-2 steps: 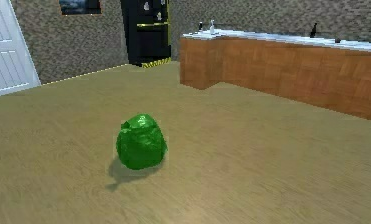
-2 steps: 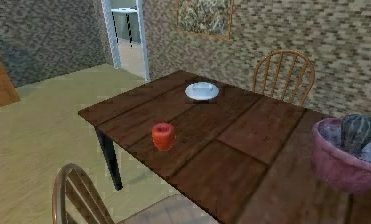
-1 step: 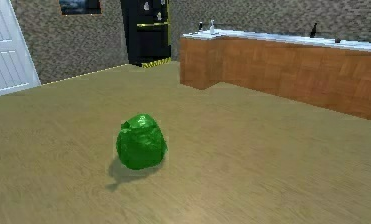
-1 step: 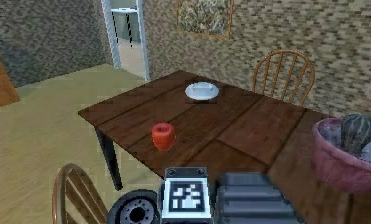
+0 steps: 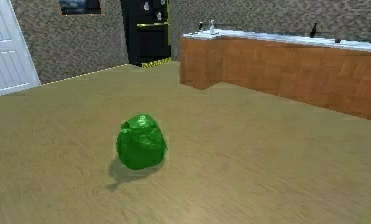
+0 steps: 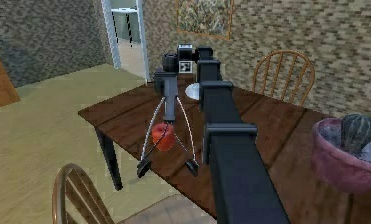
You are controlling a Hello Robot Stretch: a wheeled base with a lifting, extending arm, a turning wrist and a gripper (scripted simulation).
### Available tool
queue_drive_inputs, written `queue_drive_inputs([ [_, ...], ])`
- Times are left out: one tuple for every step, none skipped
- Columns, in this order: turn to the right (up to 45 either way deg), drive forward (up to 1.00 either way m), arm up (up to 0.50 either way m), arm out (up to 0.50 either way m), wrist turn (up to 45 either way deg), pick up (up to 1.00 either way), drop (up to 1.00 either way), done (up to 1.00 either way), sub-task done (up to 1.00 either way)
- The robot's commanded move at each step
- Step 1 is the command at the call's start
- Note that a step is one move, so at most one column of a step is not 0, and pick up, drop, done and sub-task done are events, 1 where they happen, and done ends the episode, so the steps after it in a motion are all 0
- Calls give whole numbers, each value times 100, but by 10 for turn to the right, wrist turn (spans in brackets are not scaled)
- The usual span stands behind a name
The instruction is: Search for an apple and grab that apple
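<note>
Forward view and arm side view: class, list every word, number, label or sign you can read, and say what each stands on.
No text can be read in either view.
Tall black unit: pale and yellow marks, too small to read.
White squares: black marks, no readable characters.

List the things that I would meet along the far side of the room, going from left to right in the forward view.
white door → dark framed panel on the wall → tall black unit → wooden counter
</note>
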Motion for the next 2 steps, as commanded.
queue_drive_inputs([
  [0,0,0,0,450,0,0,0,0],
  [0,0,0,0,450,0,0,0,0],
])
